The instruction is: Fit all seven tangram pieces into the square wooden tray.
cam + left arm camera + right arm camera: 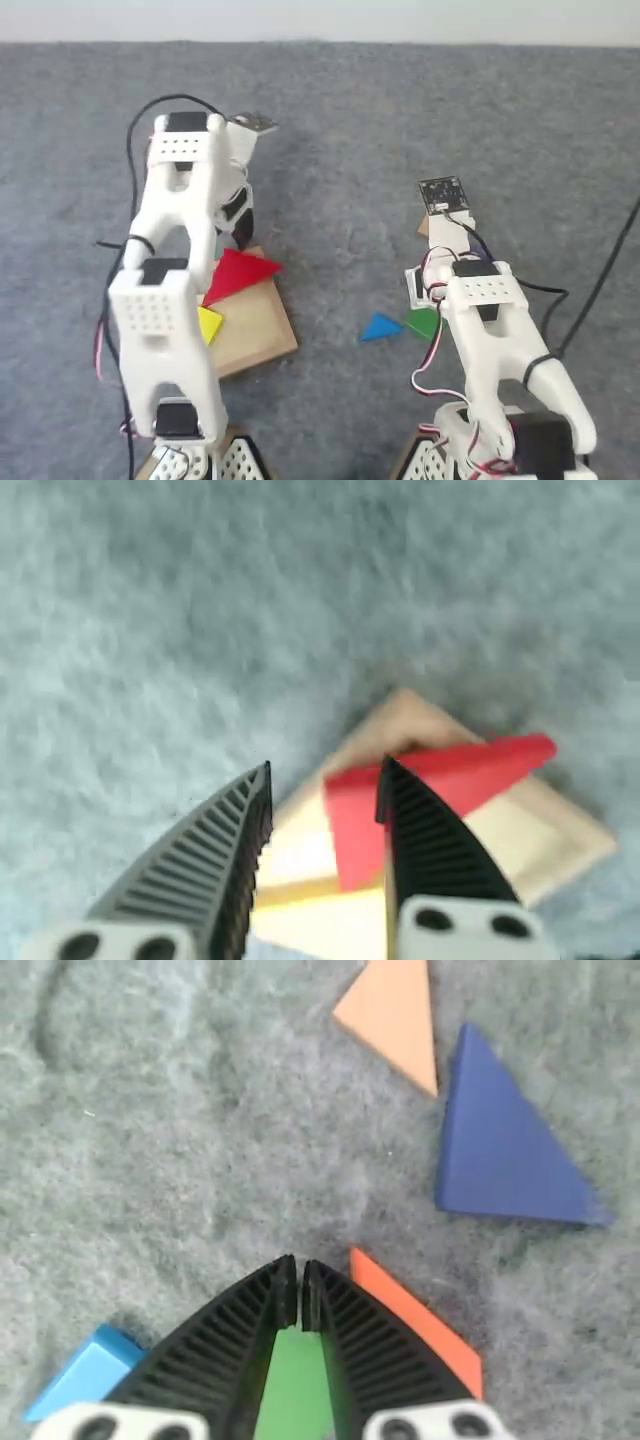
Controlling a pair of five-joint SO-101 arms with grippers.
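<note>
1. We see the square wooden tray (262, 338) just below the left gripper (325, 780); a red triangle (450, 775) lies across the tray's far corner, 1 tip past the rim, partly behind 1 finger; a yellow piece (209, 324) sits in the tray, back toward that arm's base.
2. The left gripper's jaws stand apart, holding nothing.
3. The right gripper (300, 1268) has its jaws pressed together with nothing between; a green piece (292, 1390) lies beneath it, a light blue piece (80, 1375) to 1 side, an orange piece (420, 1325) to the other.
4. Ahead of the right gripper, a dark blue triangle (500, 1145) and a tan triangle (392, 1015) lie close together on the grey cloth (400, 120).
</note>
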